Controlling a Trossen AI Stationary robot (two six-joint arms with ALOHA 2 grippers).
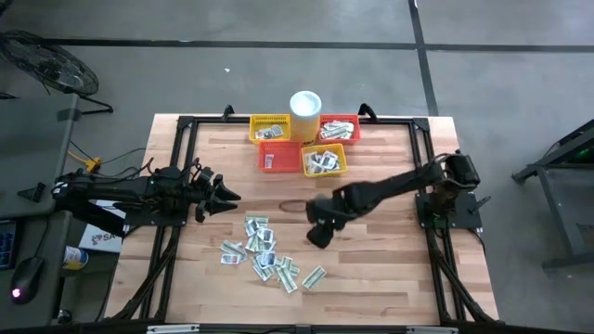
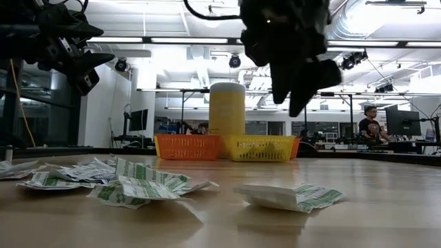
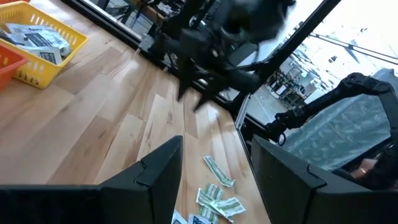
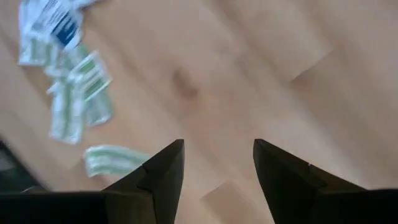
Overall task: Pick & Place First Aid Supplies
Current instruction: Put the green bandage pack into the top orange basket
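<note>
Bare surface (image 4: pixel 249 74) lies under and ahead of the right fingers (image 4: pixel 163 174); the sachets (image 1: pixel 264 252) lie off to one side, baskets (image 1: pixel 302 144) well apart.

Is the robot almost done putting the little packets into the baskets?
Not yet. Some flat white-and-green packets already lie in the yellow mesh basket and the red-orange mesh basket. The right hand hangs open and empty above the wooden table. A loose pile of packets is left there. The left hand waits, open.
</note>
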